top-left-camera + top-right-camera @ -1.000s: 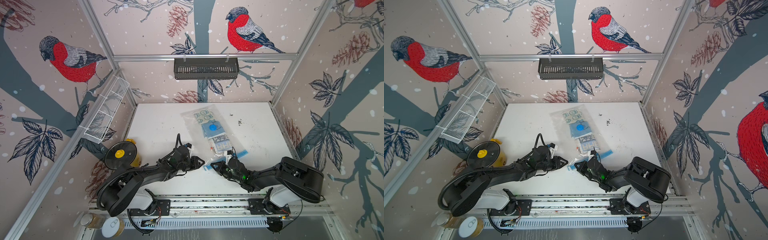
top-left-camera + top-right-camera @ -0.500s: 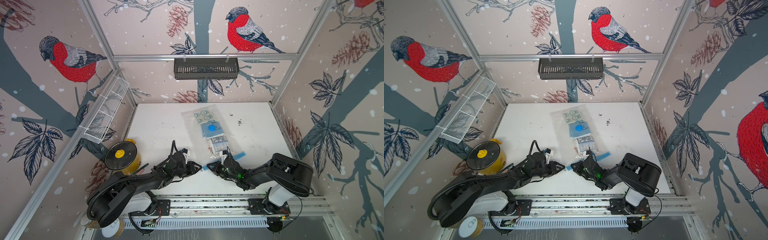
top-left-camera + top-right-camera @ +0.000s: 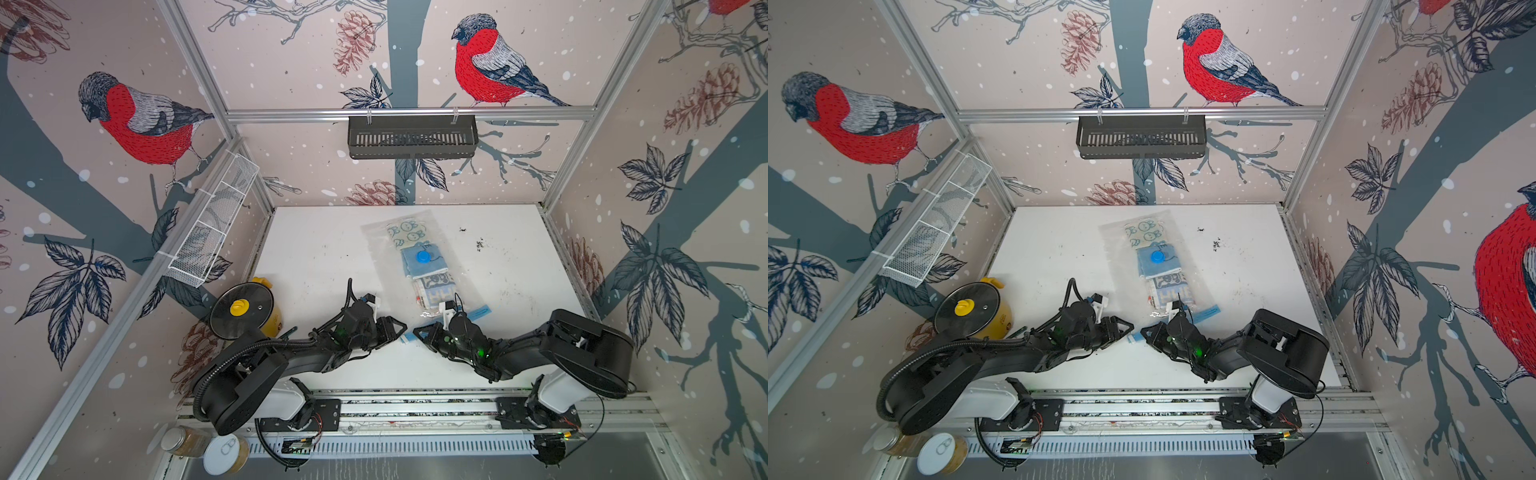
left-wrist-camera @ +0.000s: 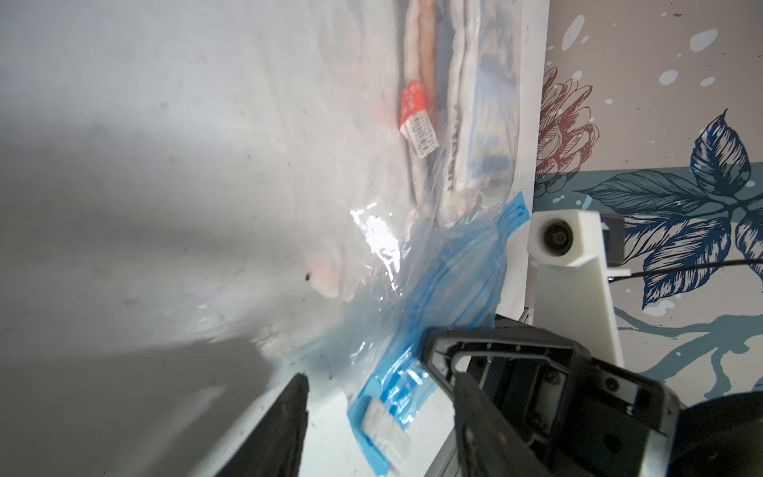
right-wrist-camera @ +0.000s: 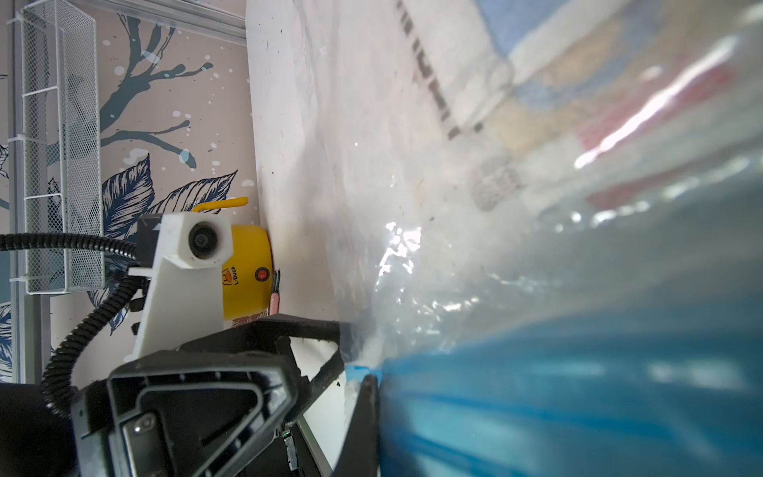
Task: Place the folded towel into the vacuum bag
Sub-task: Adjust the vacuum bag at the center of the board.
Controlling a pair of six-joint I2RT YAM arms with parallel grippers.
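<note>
The clear vacuum bag (image 3: 415, 249) lies flat mid-table in both top views, with its round blue valve cap (image 3: 1157, 257) on top. Folded towels show through the plastic; the one nearest the mouth (image 3: 436, 293) is white and blue with a red tag (image 4: 414, 103). The blue zip strip (image 4: 454, 268) runs along the near end. My left gripper (image 4: 380, 413) is open, and the strip's end with its white slider lies between the fingers, touching neither. My right gripper (image 5: 373, 396) is shut on the zip strip, which fills the lower right of that view. Both grippers face each other with a small gap between their tips.
A yellow pot with a glass lid (image 3: 243, 309) stands at the table's left edge. A white wire basket (image 3: 212, 232) hangs on the left wall and a black shelf (image 3: 411, 137) on the back wall. Jars (image 3: 187, 440) sit below the front rail.
My left jaws have opened wider around the strip's end. My right gripper has shifted slightly left, still shut on the strip.
</note>
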